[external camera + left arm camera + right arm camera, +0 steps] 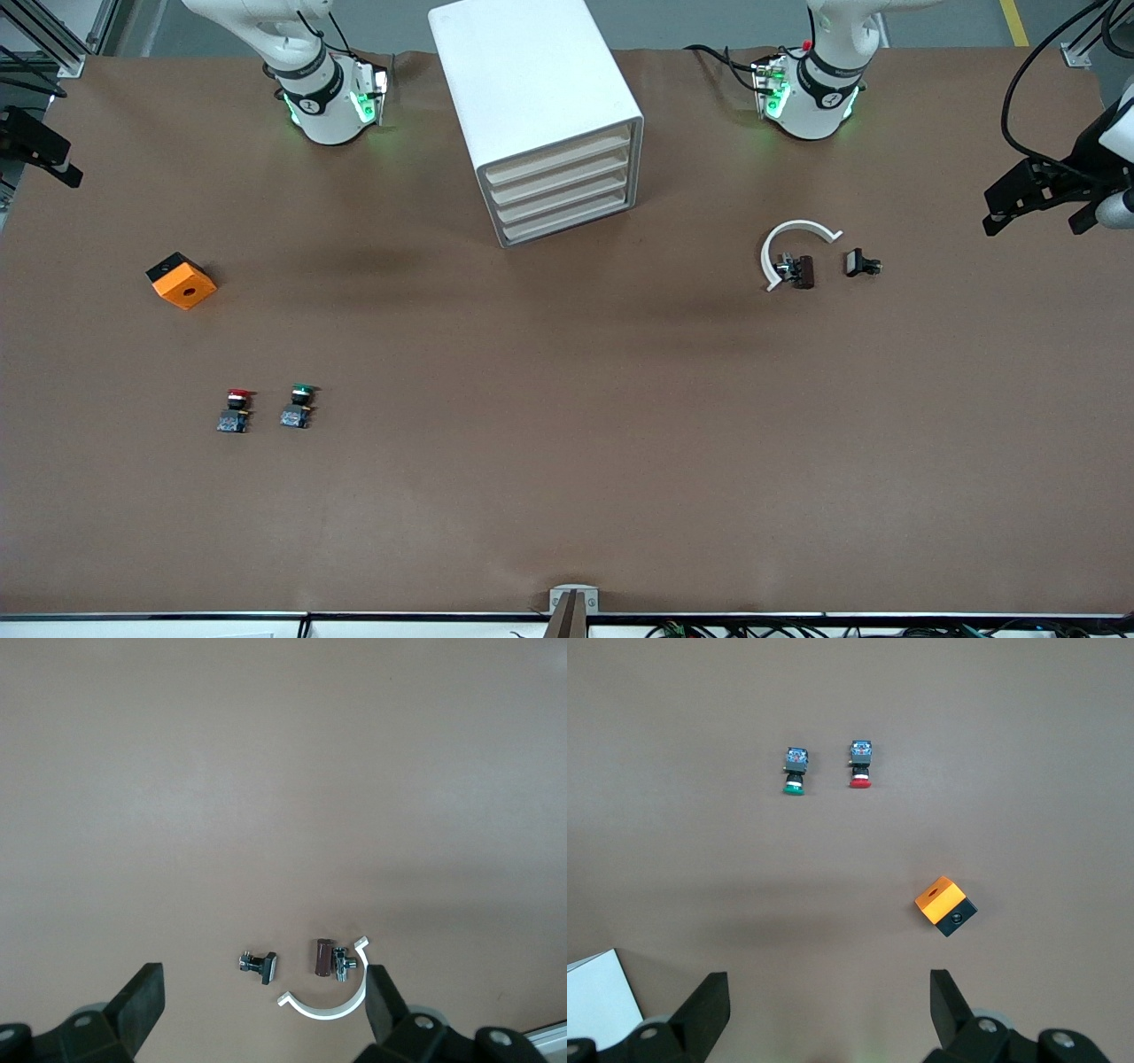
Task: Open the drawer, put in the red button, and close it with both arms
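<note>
Brown paper covers the table [567,496] in the front view. One boxy white cabinet [532,80] with four cream tray drawers, the uppermost drawer [558,159] shut. Two small push-buttons lie side by side toward the right arm's end: the red-capped button [235,410] and a green-capped button [299,406]. One orange-and-black cube [181,280] lies farther from the camera.

Left wrist view: left gripper [266,1001] gapes wide over one white plastic arc [332,999] and two small metal fittings [259,964].

Right wrist view: right gripper [830,1005] gapes wide too, holding nothing.
</note>
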Robot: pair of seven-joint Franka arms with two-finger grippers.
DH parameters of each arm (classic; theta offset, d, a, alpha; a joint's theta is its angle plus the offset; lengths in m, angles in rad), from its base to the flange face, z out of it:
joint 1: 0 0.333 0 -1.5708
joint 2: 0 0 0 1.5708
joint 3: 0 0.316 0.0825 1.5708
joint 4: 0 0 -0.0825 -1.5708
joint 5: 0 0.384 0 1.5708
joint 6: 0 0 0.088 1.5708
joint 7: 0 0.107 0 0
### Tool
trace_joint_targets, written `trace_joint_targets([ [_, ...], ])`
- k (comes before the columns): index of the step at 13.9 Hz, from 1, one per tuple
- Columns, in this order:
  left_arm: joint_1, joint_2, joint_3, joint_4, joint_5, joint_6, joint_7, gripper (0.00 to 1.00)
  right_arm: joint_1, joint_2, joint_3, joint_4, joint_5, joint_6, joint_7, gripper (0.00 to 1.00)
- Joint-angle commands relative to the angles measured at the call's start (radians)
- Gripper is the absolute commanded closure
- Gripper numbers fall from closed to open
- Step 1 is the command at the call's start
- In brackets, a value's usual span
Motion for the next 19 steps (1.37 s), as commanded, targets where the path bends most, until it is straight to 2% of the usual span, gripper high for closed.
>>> trace_joint_targets([
  [1, 0.009, 0.011, -0.006, 0.027, 0.005, -0.023, -0.004, 0.0, 0.004, -0.01, -0.006, 0.001, 0.004, 0.002, 0.007, 0.0],
  [5, 0.012, 0.023, 0.0, 0.028, -0.015, -0.024, -0.014, 0.0, 0.005, -0.005, -0.004, 0.003, 0.004, 0.001, 0.007, 0.0],
  [7, 0.064, 0.035, 0.009, 0.024, -0.068, -0.024, -0.011, 0.0, 0.005, -0.004, -0.004, 0.003, 0.004, 0.001, 0.008, 0.0],
  [12, 0.084, 0.118, 0.009, 0.002, -0.087, -0.024, -0.007, 0.0, 0.002, 0.005, -0.006, -0.002, 0.01, -0.001, 0.008, 0.0],
  [13, 0.081, 0.142, 0.009, -0.004, -0.087, -0.024, -0.016, 0.0, 0.008, 0.056, -0.006, 0.007, 0.005, -0.007, 0.011, 0.0],
  [15, 0.084, 0.194, 0.008, -0.004, -0.087, -0.023, -0.014, 0.0, 0.004, 0.094, -0.004, 0.014, -0.001, 0.005, 0.014, 0.0],
  [17, 0.081, 0.242, 0.008, -0.001, -0.087, -0.011, -0.013, 0.0, -0.007, 0.206, -0.01, 0.041, 0.018, 0.012, 0.004, 0.0],
  [19, 0.074, 0.292, 0.003, -0.001, -0.087, 0.023, -0.016, 0.0, -0.011, 0.219, -0.01, 0.063, -0.005, 0.021, -0.018, 0.0],
])
